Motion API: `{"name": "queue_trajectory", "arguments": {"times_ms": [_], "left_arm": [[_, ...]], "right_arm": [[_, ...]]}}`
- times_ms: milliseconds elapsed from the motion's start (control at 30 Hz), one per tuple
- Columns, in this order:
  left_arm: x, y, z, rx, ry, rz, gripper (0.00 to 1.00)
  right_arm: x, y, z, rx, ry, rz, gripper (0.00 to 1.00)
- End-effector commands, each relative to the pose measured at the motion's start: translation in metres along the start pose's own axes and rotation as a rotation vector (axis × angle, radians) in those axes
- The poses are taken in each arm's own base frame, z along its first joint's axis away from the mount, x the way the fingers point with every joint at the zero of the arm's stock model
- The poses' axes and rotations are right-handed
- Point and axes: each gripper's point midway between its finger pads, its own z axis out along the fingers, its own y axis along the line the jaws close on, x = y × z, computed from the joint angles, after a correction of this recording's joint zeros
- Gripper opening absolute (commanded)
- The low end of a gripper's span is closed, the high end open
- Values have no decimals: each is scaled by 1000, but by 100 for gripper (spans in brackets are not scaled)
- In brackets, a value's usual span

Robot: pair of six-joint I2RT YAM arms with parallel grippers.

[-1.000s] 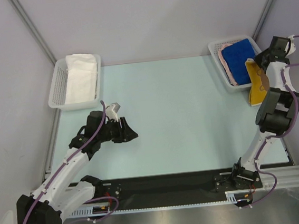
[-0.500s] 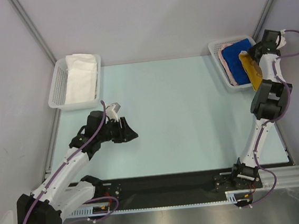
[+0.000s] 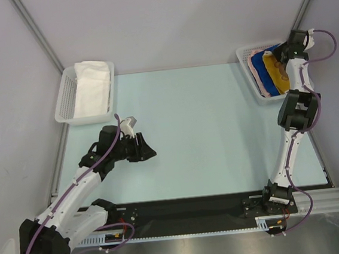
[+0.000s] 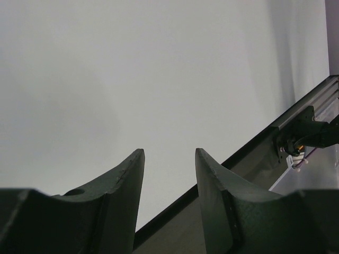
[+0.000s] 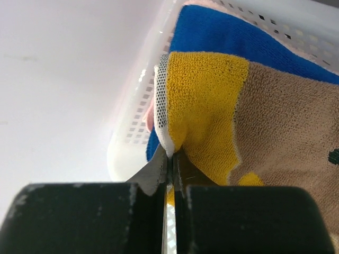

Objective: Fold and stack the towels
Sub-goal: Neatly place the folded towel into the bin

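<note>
Well along, it seems: a white towel (image 3: 90, 86) lies in the left basket (image 3: 61, 110), the right pincer (image 5: 170, 159) clamps the yellow bear towel (image 5: 212, 100) over the right basket (image 3: 242, 54), and the left pincer (image 4: 169, 159) hovers apart, empty.

We see bright, even, diffuse light in the top view; only faint, soft shadows fall on the pale table (image 3: 206, 129). From the left wrist that surface washes out to grey-white, with the left gripper (image 4: 169, 153) dark against it. The right wrist view renders the yellow towel (image 5: 206, 106) weave sharply, its surroundings overexposed.
</note>
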Motion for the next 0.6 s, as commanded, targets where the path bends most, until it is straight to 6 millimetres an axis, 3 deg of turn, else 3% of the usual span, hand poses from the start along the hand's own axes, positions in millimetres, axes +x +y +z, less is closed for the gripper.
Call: {"name": "queue_trajectory", "arguments": {"times_ms": [0, 333, 567], "left_arm": [[-6, 3, 1, -11, -21, 11, 49], [-6, 7, 2, -29, -24, 8, 49], [-6, 8, 2, -34, -23, 6, 49]], "right_arm": [[-14, 18, 4, -75, -36, 34, 0], [-21, 28, 11, -122, -49, 80, 0], [-11, 22, 23, -120, -35, 111, 0]]}}
